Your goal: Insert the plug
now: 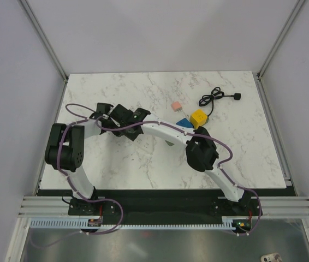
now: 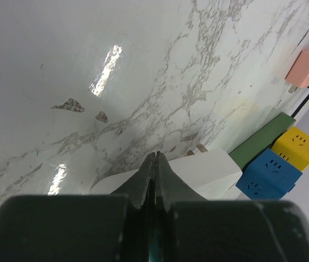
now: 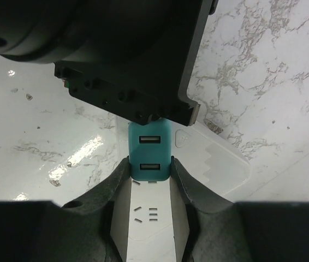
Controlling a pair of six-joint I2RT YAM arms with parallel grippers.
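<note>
Since the teal plug [image 3: 149, 150] is judged small, light, rigid and smooth, it is best pinched across its flat sides. It is seen at the end of the white strip [image 3: 150, 232], and is clamped by the right gripper [image 3: 150, 165]. The left gripper [image 2: 155, 159] is closed, fingertips together. No writing can be read.

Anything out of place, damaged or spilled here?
Nothing spilled or broken. One oddity: the black plug cable lies coiled at the far right of the table, apart from both arms, while the right pincer grips the teal plug.
</note>
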